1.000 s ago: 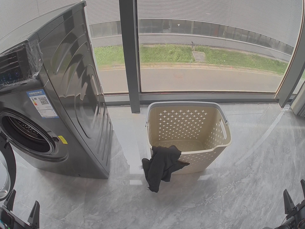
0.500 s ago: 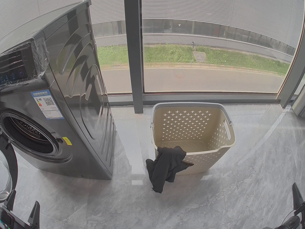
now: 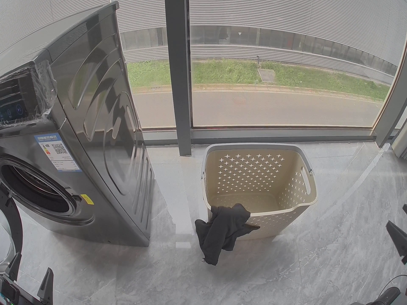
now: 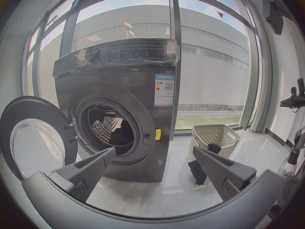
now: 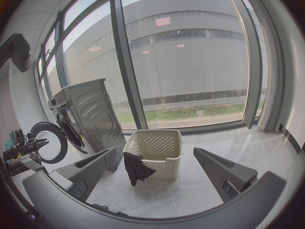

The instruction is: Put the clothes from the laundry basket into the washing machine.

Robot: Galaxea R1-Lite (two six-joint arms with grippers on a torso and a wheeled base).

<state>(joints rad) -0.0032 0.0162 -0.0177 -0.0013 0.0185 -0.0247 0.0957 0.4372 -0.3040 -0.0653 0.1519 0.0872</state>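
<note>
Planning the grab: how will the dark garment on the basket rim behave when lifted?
Probably floppy: the garment drapes over the basket rim in folds. Likely light: the basket stands upright under it. It may drag along the rim.

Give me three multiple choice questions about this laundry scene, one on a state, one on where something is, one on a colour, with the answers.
1. The washing machine door is:
A) shut
B) swung open
C) lying on the floor

2. The dark garment is:
A) on top of the washing machine
B) draped over the laundry basket rim, hanging outside
C) flat at the basket's bottom

3. The laundry basket is:
A) blue
B) red
C) cream

Answers:
1 B, the left wrist view shows the door swung aside on its hinges.
2 B, the garment hangs over the near rim toward the floor.
3 C, the basket's perforated walls are cream.
</note>
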